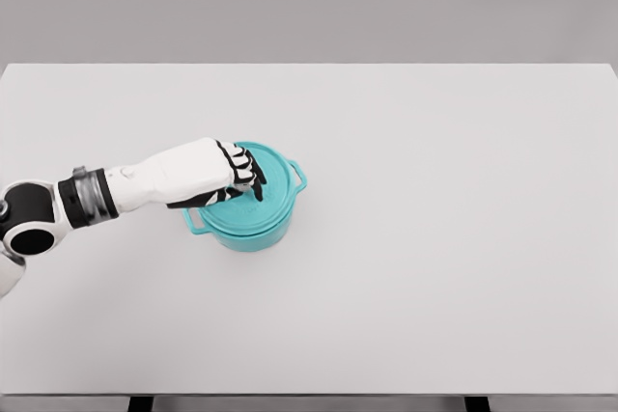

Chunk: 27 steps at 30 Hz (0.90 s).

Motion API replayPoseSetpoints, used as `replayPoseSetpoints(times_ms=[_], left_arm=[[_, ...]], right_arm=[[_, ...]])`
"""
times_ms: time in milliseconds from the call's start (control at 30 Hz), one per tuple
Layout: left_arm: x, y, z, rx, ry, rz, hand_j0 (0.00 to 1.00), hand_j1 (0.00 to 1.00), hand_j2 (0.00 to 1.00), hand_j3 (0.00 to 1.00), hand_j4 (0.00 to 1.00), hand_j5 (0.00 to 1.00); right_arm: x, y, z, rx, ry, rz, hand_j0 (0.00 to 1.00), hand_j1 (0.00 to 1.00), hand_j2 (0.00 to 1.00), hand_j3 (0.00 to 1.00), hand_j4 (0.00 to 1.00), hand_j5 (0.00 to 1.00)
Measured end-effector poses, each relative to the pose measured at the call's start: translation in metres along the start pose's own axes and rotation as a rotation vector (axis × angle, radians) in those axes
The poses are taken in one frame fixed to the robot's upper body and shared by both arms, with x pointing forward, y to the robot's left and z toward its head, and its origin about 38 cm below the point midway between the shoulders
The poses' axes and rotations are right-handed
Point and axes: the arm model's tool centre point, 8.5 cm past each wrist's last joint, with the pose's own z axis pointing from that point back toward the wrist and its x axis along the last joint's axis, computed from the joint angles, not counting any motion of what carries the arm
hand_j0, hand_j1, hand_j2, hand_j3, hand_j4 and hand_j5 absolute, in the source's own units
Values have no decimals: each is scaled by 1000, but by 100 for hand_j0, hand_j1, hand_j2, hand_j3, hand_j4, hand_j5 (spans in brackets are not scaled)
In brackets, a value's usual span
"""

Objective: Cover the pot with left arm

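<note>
The left arm's dark shoulder-side joint (29, 219) sits nearest the camera at the lower left edge, and from it the white forearm (164, 176) reaches rightward across the worktop (435, 267). A grey and black cuff rings the arm just past that joint.

The left hand (237, 173) lies on top of the teal pot (253, 224), which stands a little left of the middle of the white worktop. Its fingers (253, 178), white with black segments, are curled down tightly over the centre of the teal lid (275, 176), where a knob would be; the knob itself is hidden under the hand, so the exact contact cannot be made out, but the hand reads as closed around the lid's top. The thumb side shows as a dark shape along the lid's near-left rim.

The lid sits level on the pot, its rim matching the pot's rim all the way round the visible part. One loop handle (300, 175) sticks out at the pot's right, another (196, 222) at its lower left, partly below the wrist.

The right arm does not show.
</note>
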Motion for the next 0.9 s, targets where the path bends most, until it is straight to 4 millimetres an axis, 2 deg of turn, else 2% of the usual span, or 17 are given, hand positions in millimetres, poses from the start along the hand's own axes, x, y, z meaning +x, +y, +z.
replayPoseSetpoints(times_ms=[900], left_arm=[[0, -1, 0, -2, 1, 2, 60, 60, 60, 60, 60, 60]], right_arm=[[0, 0, 0, 0, 0, 0, 100, 100, 100, 100, 100, 100]])
